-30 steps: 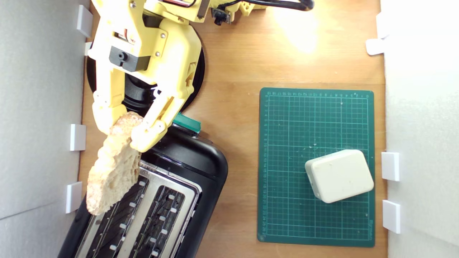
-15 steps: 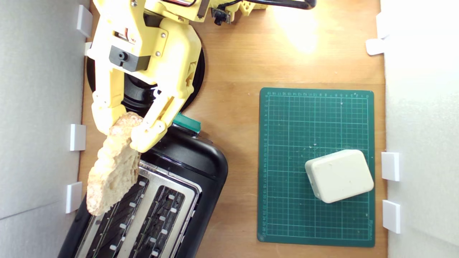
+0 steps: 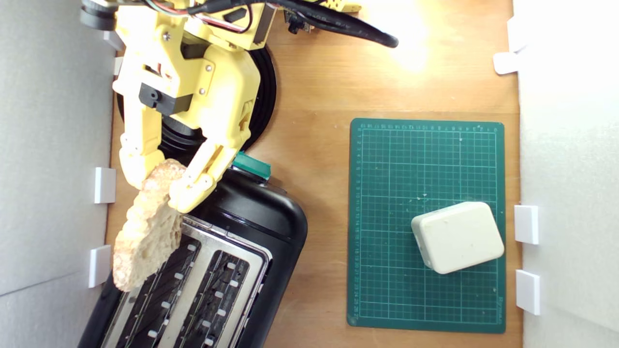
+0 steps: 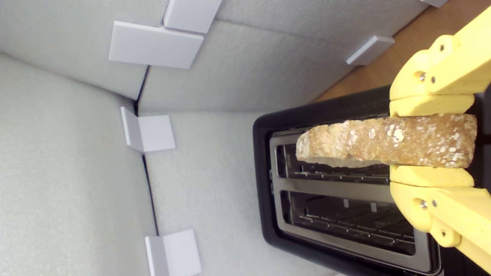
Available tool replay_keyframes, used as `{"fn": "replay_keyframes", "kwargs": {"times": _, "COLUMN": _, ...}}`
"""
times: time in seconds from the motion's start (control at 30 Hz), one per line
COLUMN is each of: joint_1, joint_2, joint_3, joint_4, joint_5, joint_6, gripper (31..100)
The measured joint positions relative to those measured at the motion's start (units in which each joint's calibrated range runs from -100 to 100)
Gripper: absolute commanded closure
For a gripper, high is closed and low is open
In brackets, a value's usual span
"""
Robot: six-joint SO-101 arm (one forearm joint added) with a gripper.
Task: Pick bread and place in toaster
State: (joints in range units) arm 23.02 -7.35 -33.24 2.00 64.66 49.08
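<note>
Jaws pinching the bread (image 3: 147, 227) at its crust end, one yellow finger on each flat face; gripper (image 3: 157, 186) sits at the upper left of the exterior view, just above the toaster's lever end. Wrist view confirms the grip: both pads (image 4: 429, 104) pressed against the slice (image 4: 383, 142), crust edge facing the camera, flecked with pale flakes. Bread is held in the air, edge-on, long axis roughly parallel to the slots. In the exterior view it overlaps the toaster's (image 3: 271, 227) edge on that view's left; in the wrist view it hangs over the slot nearer the foam wall (image 4: 76, 191). Not inserted; whether it touches the metal top plate cannot be told. Toaster is black with a silver top, two open slots, green lever (image 3: 251, 165) at the end nearest the gripper, and is set diagonally on the wooden surface (image 3: 314, 87). A round black plate (image 3: 263, 96) lies under the arm, mostly hidden by it. Well apart, on the exterior view's right, a green cutting mat (image 3: 396, 159) carries a cream-white box (image 3: 457, 237) near its lower right corner. White clips (image 3: 104, 185) line the foam walls on both sides.
</note>
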Motion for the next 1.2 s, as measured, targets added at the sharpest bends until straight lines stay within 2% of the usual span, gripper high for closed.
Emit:
{"fn": "replay_keyframes", "kwargs": {"times": 0.6, "joint_1": 0.1, "joint_2": 1.7, "joint_3": 0.0, "joint_4": 0.1, "joint_5": -1.9, "joint_6": 0.0, "gripper": 78.3}}
{"fn": "replay_keyframes", "kwargs": {"times": 1.2, "joint_1": -1.4, "joint_2": 9.0, "joint_3": -0.1, "joint_4": 0.1, "joint_5": -3.8, "joint_6": 0.0, "gripper": 78.3}}
